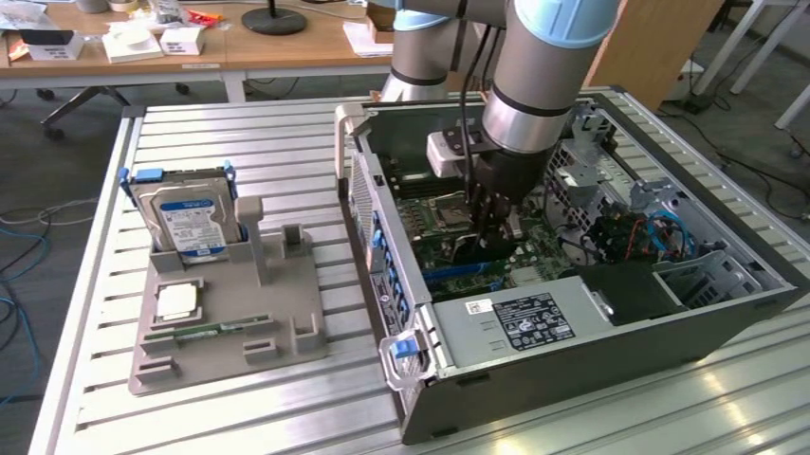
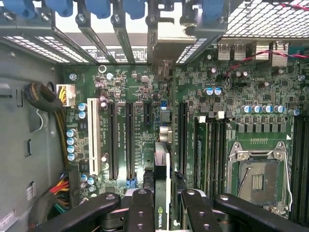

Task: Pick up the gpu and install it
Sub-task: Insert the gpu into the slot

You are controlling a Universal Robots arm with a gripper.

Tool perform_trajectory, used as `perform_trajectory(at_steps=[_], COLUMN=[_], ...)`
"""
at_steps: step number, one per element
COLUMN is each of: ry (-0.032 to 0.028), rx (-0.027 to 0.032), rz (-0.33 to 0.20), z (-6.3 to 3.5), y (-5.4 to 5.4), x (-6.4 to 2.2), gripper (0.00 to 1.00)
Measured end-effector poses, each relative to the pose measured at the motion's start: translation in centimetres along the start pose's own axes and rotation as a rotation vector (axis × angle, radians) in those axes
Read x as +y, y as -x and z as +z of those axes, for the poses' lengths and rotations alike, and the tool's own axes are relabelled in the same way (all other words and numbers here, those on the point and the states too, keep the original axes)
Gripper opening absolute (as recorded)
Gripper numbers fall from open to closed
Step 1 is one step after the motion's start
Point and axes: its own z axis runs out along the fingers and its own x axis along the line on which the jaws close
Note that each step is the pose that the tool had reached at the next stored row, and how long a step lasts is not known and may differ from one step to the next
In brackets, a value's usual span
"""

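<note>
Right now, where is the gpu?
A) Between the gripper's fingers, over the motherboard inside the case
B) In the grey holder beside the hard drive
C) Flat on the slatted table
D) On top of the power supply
A: in the wrist view the gpu, with its green logo, stands edge-on in the gripper, above the slots of the motherboard.

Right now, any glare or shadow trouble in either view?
Exterior view: light glares off the metal table beside the case; the motherboard under the arm sits in shade. Wrist view: bright light washes out the rear slot openings, and the gripper, closed on the graphics card, looks dark against the lit board.
</note>
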Motion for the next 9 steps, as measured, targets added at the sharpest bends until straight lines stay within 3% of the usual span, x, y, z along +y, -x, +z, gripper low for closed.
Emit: perform_trajectory(at_steps=[1, 9], ry=[-0.0005, -0.0006], rx=[0.0, 0.0001], rz=[0.0, 0.0], z=[-0.01, 0.0], y=[-0.01, -0.02], x=[0.38, 0.72], gripper=[0.27, 0.27])
